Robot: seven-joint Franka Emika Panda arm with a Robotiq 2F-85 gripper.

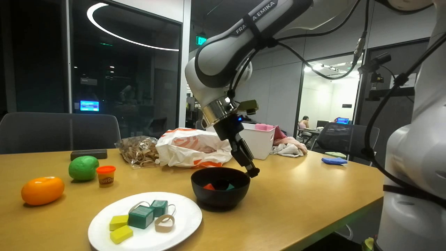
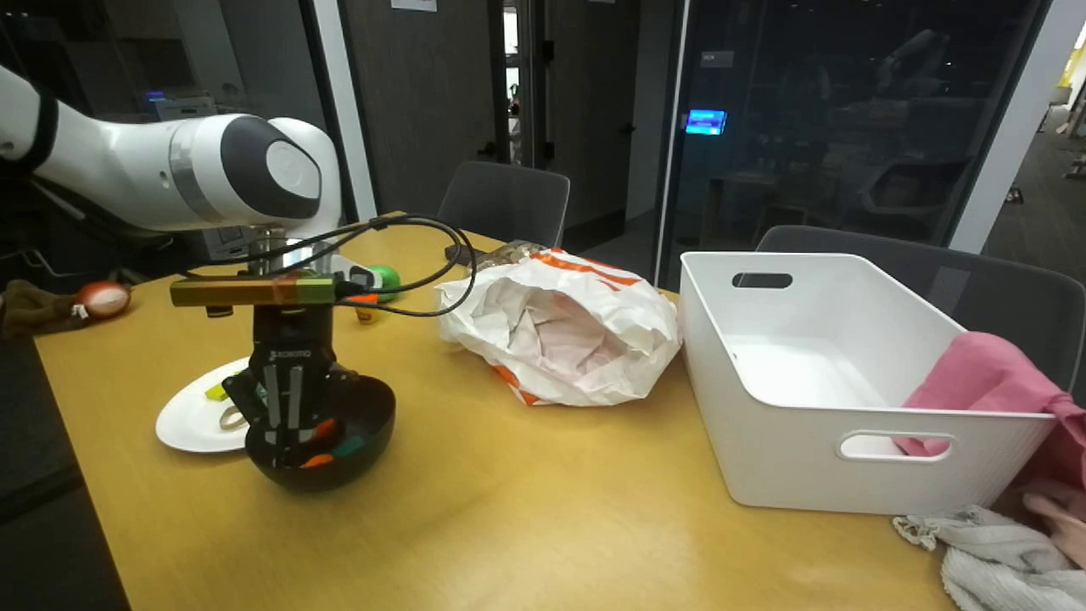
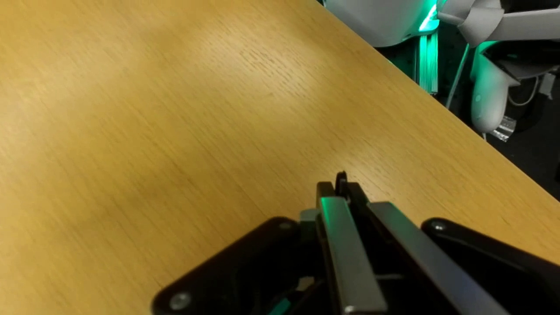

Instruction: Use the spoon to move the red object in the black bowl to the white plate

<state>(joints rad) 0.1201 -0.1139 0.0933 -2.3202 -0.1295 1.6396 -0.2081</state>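
Note:
The black bowl stands on the table, and in an exterior view my gripper covers part of it. A red object lies inside it beside a teal piece. Red and orange-red pieces show in the bowl in an exterior view. My gripper points down at the bowl's rim; in the wrist view its fingers are closed on a thin dark piece, seemingly the spoon's handle. The rest of the spoon is not clear. The white plate lies beside the bowl, also in an exterior view.
The plate holds teal blocks, yellow blocks and tan loops. An orange fruit, green fruit and Play-Doh tub stand behind. A white bag and white bin stand behind the bowl.

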